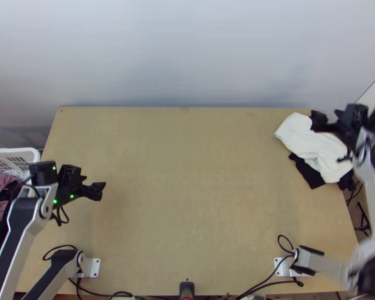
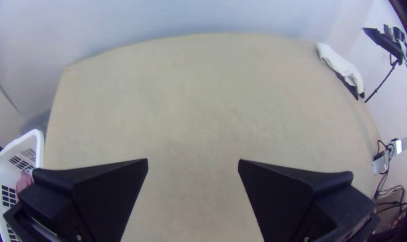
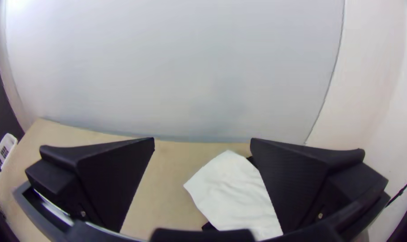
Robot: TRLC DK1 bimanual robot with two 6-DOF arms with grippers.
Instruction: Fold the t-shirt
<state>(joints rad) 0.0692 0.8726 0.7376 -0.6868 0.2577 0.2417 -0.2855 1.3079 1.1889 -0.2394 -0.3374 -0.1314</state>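
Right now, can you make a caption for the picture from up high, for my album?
White cloth over black cloth on the table's far right.

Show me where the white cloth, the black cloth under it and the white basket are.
White cloth (image 1: 307,142), top view: its broad middle.
Black cloth (image 1: 309,173), top view: the part sticking out.
White basket (image 2: 39,145), left wrist view: its wall beside the table.

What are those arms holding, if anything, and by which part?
Nothing is held: the left pincer and right pincer stand open, and the white cloth lies ungripped.
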